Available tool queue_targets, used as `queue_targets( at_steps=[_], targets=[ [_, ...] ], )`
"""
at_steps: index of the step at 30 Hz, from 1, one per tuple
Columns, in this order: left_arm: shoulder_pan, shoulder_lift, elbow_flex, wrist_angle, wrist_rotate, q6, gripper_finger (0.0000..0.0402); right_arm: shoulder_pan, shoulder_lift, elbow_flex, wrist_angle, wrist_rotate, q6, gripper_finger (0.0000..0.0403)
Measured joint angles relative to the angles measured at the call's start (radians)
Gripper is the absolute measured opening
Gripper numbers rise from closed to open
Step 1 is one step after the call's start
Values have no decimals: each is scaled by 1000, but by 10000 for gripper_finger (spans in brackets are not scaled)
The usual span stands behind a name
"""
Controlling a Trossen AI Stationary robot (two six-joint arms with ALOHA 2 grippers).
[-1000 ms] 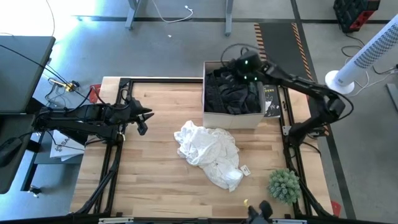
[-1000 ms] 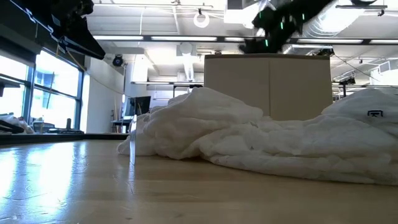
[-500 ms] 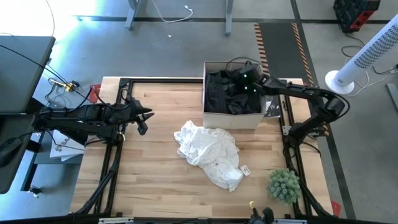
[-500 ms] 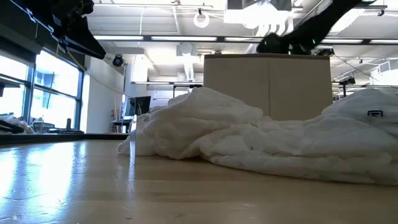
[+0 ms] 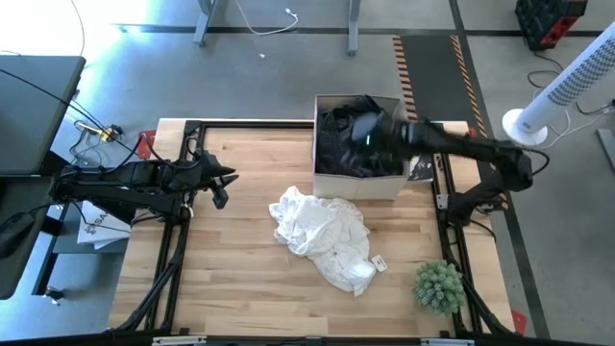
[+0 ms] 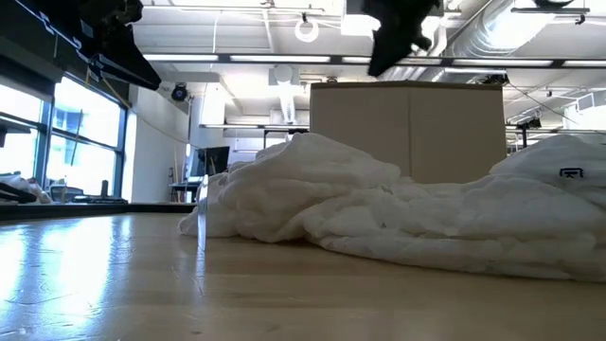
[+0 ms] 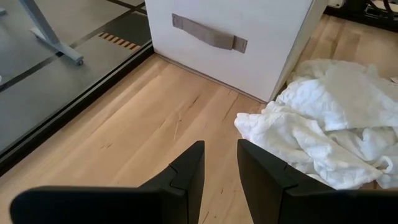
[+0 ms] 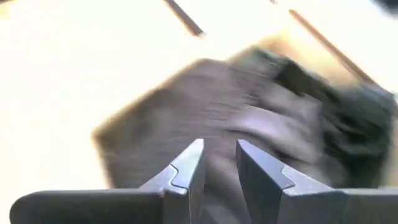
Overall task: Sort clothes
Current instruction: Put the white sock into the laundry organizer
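My left gripper (image 5: 223,187) hangs over the bare wood well to the left of the box (image 5: 357,183), near the table's (image 5: 240,279) left rail. In the left wrist view its fingers (image 7: 186,171) stand a narrow gap apart with nothing between them; past them I see the box's side with its grey handle (image 7: 208,33).

The white garment (image 5: 322,235) lies crumpled on the table just in front of the box, its far edge near the box's front wall. In the low view it spreads across the foreground, and the box (image 6: 407,128) rises behind it.

The dark clothes (image 5: 338,144) lie heaped inside the box, filling it. I cannot separate one dark garment from another.

My right gripper (image 5: 363,135) is above the box's opening, over the dark heap, the arm reaching in from the box's right. In the right wrist view the fingers (image 8: 186,171) show a narrow gap with no cloth in it; the blurred dark fabric (image 8: 249,124) lies beyond them.

The green plant (image 5: 439,285) sits at the table's near right corner, well apart from the box.
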Motion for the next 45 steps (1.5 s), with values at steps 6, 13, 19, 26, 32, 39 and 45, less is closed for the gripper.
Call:
queue_targets(
  at_steps=[6, 13, 19, 26, 32, 39, 45],
  targets=[
    [0, 0, 0, 0, 0, 0, 93, 255, 0, -184, 250, -7, 122, 89],
    [0, 0, 0, 0, -1, 1, 93, 415, 33, -456, 741, -171, 149, 94],
    [0, 0, 0, 0, 0, 1, 93, 467, 40, -412, 508, -271, 343, 128],
    [0, 0, 0, 0, -1, 1, 93, 541, 39, -358, 297, -522, 549, 159],
    [0, 0, 0, 0, -1, 1, 93, 607, 58, -419, 330, -448, 567, 156],
    [0, 0, 0, -1, -1, 2, 93, 616, 207, -432, 400, -487, 414, 153],
    [0, 0, 0, -4, -1, 2, 93, 620, 284, -368, 369, -454, 301, 56]
  ],
)
